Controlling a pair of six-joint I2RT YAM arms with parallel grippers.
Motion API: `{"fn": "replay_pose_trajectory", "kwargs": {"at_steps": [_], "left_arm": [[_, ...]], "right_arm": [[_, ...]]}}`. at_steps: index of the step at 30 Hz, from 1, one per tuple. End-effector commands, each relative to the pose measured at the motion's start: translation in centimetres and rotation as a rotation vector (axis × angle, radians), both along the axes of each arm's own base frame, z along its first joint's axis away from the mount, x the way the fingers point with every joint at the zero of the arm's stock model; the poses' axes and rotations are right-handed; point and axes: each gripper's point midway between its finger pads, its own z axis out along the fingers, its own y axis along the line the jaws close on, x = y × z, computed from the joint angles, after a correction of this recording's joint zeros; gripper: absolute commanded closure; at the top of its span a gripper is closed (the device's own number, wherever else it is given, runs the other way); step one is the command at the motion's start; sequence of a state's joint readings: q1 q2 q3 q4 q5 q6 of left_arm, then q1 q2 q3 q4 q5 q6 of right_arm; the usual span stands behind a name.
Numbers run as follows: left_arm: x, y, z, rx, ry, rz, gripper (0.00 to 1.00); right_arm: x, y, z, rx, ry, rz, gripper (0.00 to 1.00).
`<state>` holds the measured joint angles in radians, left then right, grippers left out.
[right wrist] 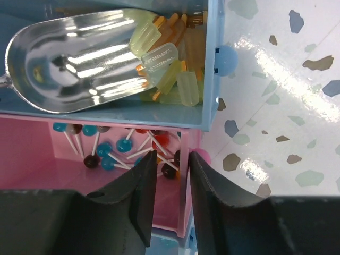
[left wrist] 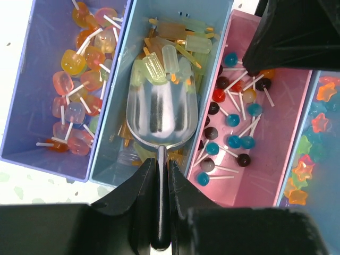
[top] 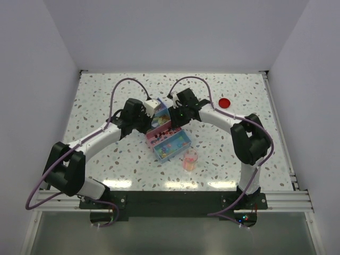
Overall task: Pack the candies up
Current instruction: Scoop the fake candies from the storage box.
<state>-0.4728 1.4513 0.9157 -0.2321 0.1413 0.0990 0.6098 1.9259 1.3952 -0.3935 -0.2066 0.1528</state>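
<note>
Round red lid (top: 224,102) far right on speckled table (top: 106,101), well apart from clear cup (top: 189,159). Purple bin (left wrist: 21,106), light-blue bin (left wrist: 106,170), pink bin (left wrist: 249,180) side by side; metal scoop (left wrist: 162,114) inside the light-blue one.

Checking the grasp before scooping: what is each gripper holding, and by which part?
The left gripper holds the metal scoop by its thin handle. The right gripper stands open astride the wall of the pink bin, clamping nothing.

Candies (left wrist: 69,61) fill adjoining bins (left wrist: 24,106) (sorted by kind).
</note>
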Motion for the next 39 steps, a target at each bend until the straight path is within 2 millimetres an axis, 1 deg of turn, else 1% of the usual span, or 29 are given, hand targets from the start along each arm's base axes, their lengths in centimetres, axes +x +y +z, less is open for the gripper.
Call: {"fn": "replay_pose_trajectory", "kwargs": {"at_steps": [1, 2, 3, 4, 7, 8, 9, 11, 12, 16, 17, 19, 20, 21, 22, 24, 25, 26, 28, 29, 32, 33, 35, 36, 39], "left_arm": [[0.0, -3.1, 0.8, -0.071, -0.051, -0.115, 1.00], [-0.1, -2.9, 0.4, -0.054, -0.046, -0.123, 1.00], [-0.2, -2.8, 0.2, -0.044, -0.042, -0.123, 1.00], [-0.4, -2.7, -0.1, -0.034, -0.034, -0.128, 1.00], [-0.8, -2.2, -1.1, -0.007, -0.008, -0.139, 1.00], [-0.9, -2.2, -1.3, -0.002, -0.007, -0.145, 1.00], [-1.0, -2.2, -1.5, 0.003, -0.002, -0.149, 1.00], [-1.1, -2.2, -1.8, 0.007, 0.009, -0.155, 1.00], [-1.1, -2.2, -1.8, 0.008, 0.011, -0.156, 1.00], [-1.2, -2.3, -1.7, 0.005, 0.009, -0.161, 1.00], [-1.2, -2.2, -1.7, 0.006, 0.008, -0.161, 1.00], [-1.2, -2.3, -1.7, 0.007, 0.008, -0.164, 1.00], [-1.3, -2.3, -1.8, 0.007, 0.011, -0.165, 1.00], [-1.2, -2.3, -1.7, 0.006, 0.009, -0.165, 1.00], [-1.3, -2.2, -1.9, 0.011, 0.011, -0.168, 1.00], [-1.3, -2.1, -1.9, 0.014, 0.012, -0.170, 1.00], [-1.4, -2.1, -1.9, 0.016, 0.010, -0.173, 1.00], [-1.3, -2.1, -1.9, 0.017, 0.011, -0.173, 1.00], [-1.5, -2.1, -2.0, 0.012, 0.015, -0.173, 1.00], [-1.5, -2.3, -2.0, 0.006, 0.011, -0.174, 1.00], [-1.1, -3.4, -1.3, -0.054, -0.005, -0.181, 1.00], [-0.6, -4.0, -0.6, -0.086, -0.033, -0.188, 1.00], [-0.6, -5.3, 0.0, -0.155, -0.036, -0.206, 1.00], [0.1, -6.0, 1.0, -0.195, -0.084, -0.213, 1.00], [0.1, -6.7, 2.2, -0.256, -0.118, -0.225, 1.00]], "right_arm": [[-1.4, -0.1, 1.2, 0.026, 0.087, 0.024, 0.62], [-1.0, -0.3, 1.7, 0.035, 0.082, 0.018, 0.58], [-0.4, -0.8, 2.4, 0.045, 0.073, 0.006, 0.57], [0.1, -0.7, 3.0, 0.055, 0.061, 0.003, 0.54], [1.1, -0.2, 4.5, 0.099, 0.037, 0.001, 0.48], [1.3, 0.0, 4.7, 0.105, 0.036, 0.002, 0.48], [1.9, 0.4, 5.3, 0.115, 0.021, -0.003, 0.48], [2.4, 0.5, 5.1, 0.107, 0.021, -0.018, 0.48], [3.1, 0.1, 5.0, 0.089, 0.003, -0.050, 0.48], [5.0, -0.3, 4.2, 0.045, -0.047, -0.100, 0.49], [5.3, -0.4, 3.3, 0.024, -0.040, -0.103, 0.49], [6.2, -0.6, 2.9, -0.003, -0.057, -0.115, 0.50], [6.5, -0.7, 2.1, -0.017, -0.054, -0.120, 0.51], [6.8, -0.8, 1.9, -0.026, -0.058, -0.128, 0.51], [7.1, -0.9, 1.6, -0.036, -0.065, -0.137, 0.54], [7.1, -0.8, 1.0, -0.045, -0.059, -0.130, 0.57], [7.2, -0.7, 0.9, -0.043, -0.060, -0.126, 0.66], [7.1, -0.7, 0.7, -0.045, -0.057, -0.118, 0.70], [6.9, -0.6, 0.3, -0.040, -0.047, -0.109, 0.88], [6.7, -0.5, 0.3, -0.034, -0.043, -0.098, 1.00], [5.9, 0.3, 0.3, -0.024, -0.042, -0.069, 1.00], [5.7, 0.5, 0.4, -0.024, -0.044, -0.062, 1.00], [5.0, 1.3, 0.3, -0.026, -0.045, -0.042, 1.00], [4.9, 1.6, 0.3, -0.023, -0.044, -0.037, 1.00], [4.3, 1.9, -0.1, -0.014, -0.021, -0.035, 1.00]]}}
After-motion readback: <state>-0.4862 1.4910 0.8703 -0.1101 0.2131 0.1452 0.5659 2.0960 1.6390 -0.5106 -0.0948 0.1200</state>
